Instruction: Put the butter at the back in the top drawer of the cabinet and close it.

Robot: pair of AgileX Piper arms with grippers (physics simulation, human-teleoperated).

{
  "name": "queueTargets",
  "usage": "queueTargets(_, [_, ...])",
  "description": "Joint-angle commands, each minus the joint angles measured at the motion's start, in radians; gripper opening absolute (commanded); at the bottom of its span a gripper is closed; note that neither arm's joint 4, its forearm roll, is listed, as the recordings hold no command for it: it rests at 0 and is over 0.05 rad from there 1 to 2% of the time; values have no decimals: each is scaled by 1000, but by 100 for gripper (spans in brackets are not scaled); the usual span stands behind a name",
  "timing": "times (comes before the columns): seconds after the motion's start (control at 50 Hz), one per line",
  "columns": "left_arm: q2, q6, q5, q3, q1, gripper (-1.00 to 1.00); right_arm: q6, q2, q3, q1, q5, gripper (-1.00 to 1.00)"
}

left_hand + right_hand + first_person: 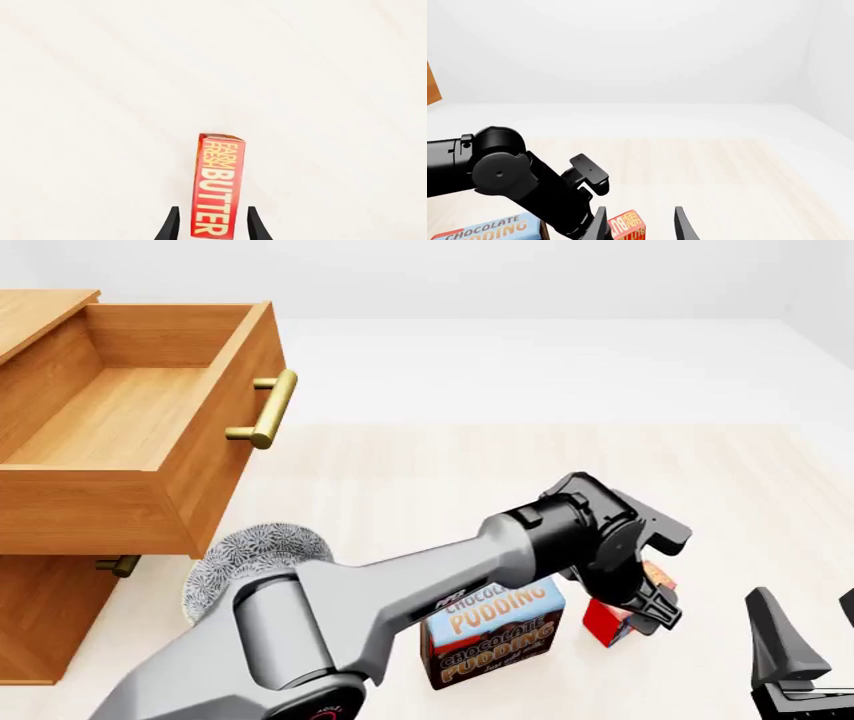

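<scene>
Setting: my simulated test bench, not a lived-in room. Evidence: blank white walls and floor behind, no shadows of furniture; a plain white surface filling the lower frame; one wooden cabinet at the left edge, its top drawer pulled out; grocery boxes placed like props.

Butter: mostly hidden behind left gripper; jaw contact can't be confirmed. Pudding box: top covered by left arm. Right gripper: cut off at frame edge. Cabinet: lower drawers mostly out of view.
</scene>
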Motion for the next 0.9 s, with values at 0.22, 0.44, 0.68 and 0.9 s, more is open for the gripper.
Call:
queueTargets(0.22, [15, -7, -8, -12, -8, 100, 0, 0, 0, 0, 0, 100])
queueTargets(0.44, [21, -9, -16, -6, -6, 100, 0, 0, 0, 0, 0, 100])
queueTargets(0.68, [36, -10, -14, -20, -2, 100, 0, 0, 0, 0, 0, 100])
queueTargets(0.9, [53, -10, -7, -36, 1, 100, 0, 0, 0, 0, 0, 100])
